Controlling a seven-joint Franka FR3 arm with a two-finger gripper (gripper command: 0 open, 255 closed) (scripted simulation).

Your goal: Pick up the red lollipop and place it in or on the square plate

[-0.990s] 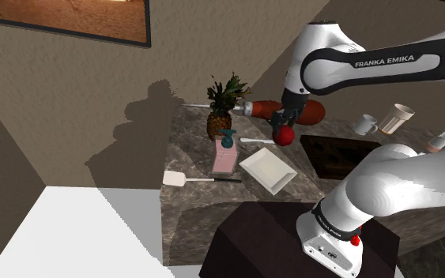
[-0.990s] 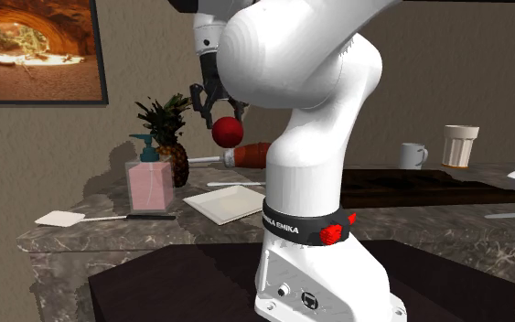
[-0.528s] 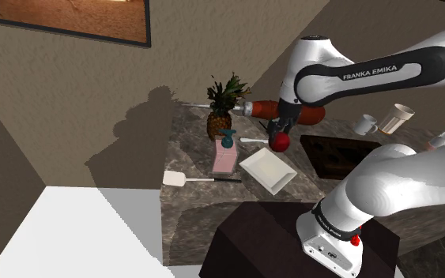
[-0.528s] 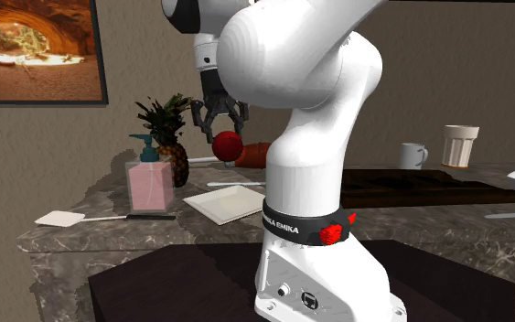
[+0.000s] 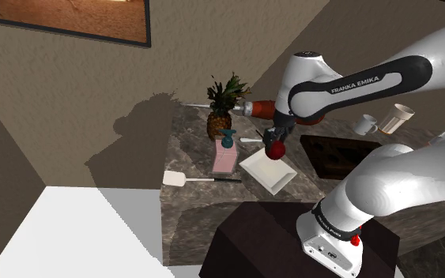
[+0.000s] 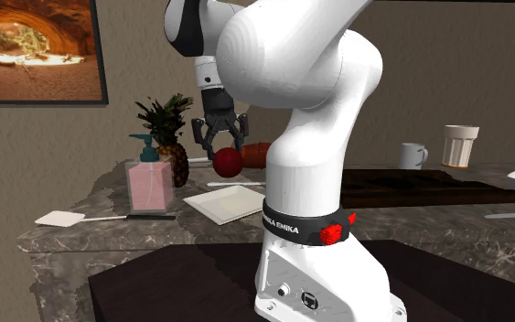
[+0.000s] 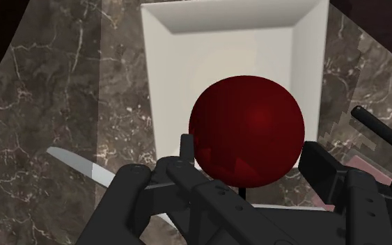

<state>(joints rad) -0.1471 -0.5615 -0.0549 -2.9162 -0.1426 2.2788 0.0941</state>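
Observation:
A dark red lollipop (image 5: 276,150) with a round head hangs from my gripper (image 5: 277,140), which is shut on that head. It is a short way above the far part of the white square plate (image 5: 265,175), apart from it. From the second exterior view the lollipop (image 6: 228,162) hangs under the gripper (image 6: 220,146), above the far edge of the plate (image 6: 230,205). Along the gripper (image 7: 250,186), the lollipop (image 7: 246,131) covers the middle of the plate (image 7: 166,83), and the black fingers (image 7: 187,167) flank the head.
On the marble counter (image 5: 189,197) stand a pineapple (image 5: 222,110), a pink soap dispenser (image 5: 225,154) and a white spatula (image 5: 185,180) on the shoulder view's left of the plate. A red-handled tool (image 5: 256,108), a dark tray (image 5: 335,154) and two mugs (image 5: 365,124) lie beyond. A knife (image 7: 76,163) lies beside the plate.
The gripper has carried the lollipop down and toward the shoulder view's left, from beside the dark tray to over the square plate. It has stayed shut.

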